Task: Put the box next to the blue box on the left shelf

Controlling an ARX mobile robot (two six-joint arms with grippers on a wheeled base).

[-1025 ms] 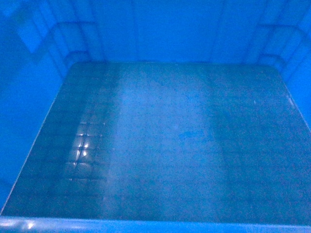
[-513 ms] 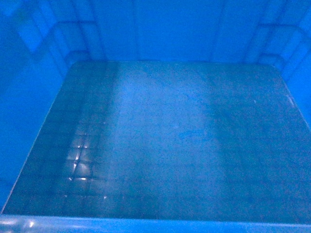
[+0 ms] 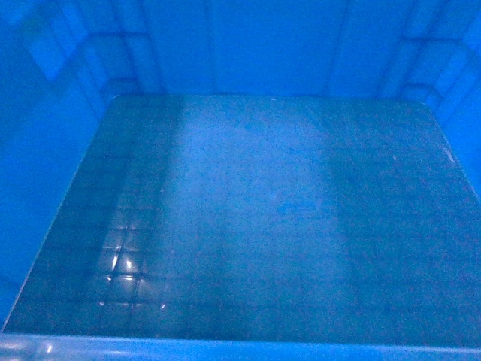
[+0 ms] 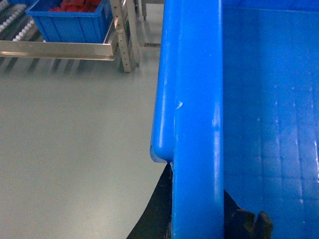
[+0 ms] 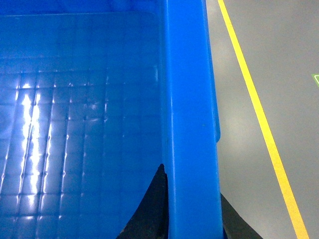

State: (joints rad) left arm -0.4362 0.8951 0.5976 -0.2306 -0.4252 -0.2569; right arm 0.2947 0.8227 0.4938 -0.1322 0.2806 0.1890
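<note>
Box [image 3: 248, 218] filling the whole head view, grid-embossed floor and inner walls only, nothing lying inside. Far left in the left wrist view: left shelf [image 4: 15, 27] of grey rails and white rollers, carrying a blue box [image 4: 72, 22] with red contents, well apart across open grey floor [image 4: 75, 149]. Left gripper [image 4: 197, 219] straddling the left rim, dark fingers either side of the wall, clamped on it. Right gripper [image 5: 192, 214] likewise pinching the right rim, one finger inside, one outside. Beyond that edge, bare floor and a yellow line [image 5: 259, 114] running alongside, near but not touching
</note>
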